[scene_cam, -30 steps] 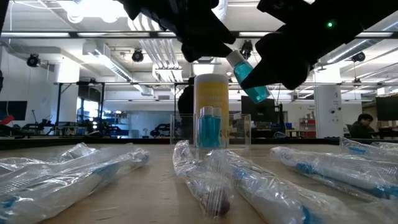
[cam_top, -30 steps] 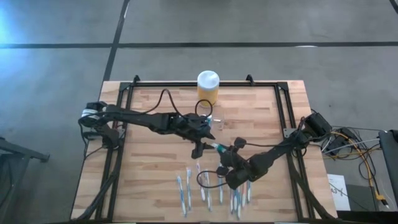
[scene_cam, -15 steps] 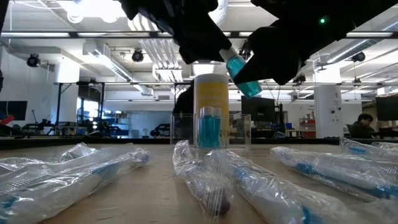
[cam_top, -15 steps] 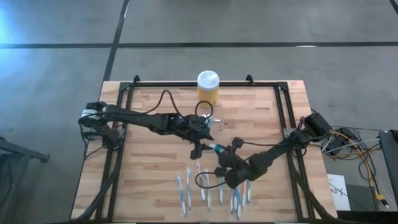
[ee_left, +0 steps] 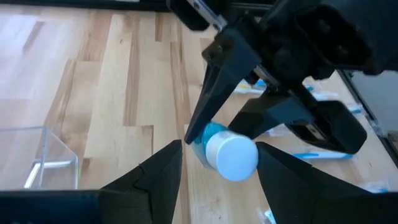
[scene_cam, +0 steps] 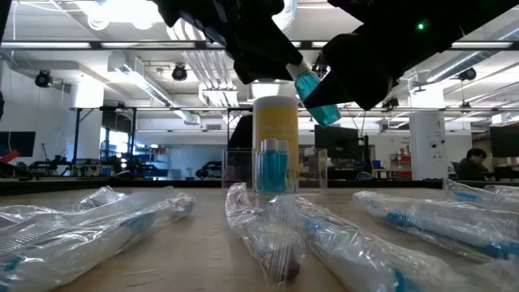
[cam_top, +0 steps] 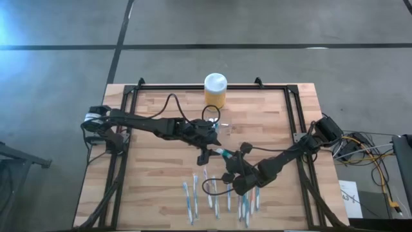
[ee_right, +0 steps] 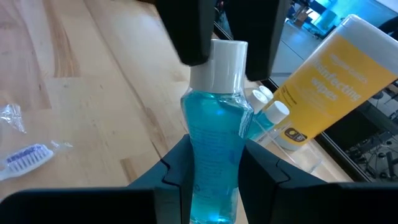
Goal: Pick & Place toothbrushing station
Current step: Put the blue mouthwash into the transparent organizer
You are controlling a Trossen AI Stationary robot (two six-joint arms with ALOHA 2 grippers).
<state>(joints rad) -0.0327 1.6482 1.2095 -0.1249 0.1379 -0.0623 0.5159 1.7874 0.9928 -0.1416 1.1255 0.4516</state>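
My right gripper (ee_right: 214, 165) grasps a blue bottle (ee_right: 212, 130) by its body, above mid-table. My left gripper (ee_left: 214, 165) has its fingers spread either side of the bottle's white cap (ee_left: 232, 155), not clamped. The clear station (scene_cam: 276, 169) sits on the table (cam_top: 154, 167) just in front of the yellow jar (cam_top: 215, 90).

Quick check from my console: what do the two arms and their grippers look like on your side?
Both arms are dark, slim and jointed, with black cables looping along them. The left gripper and right gripper each have two flat, matte black fingers. A small green light glows on one arm in the low view.
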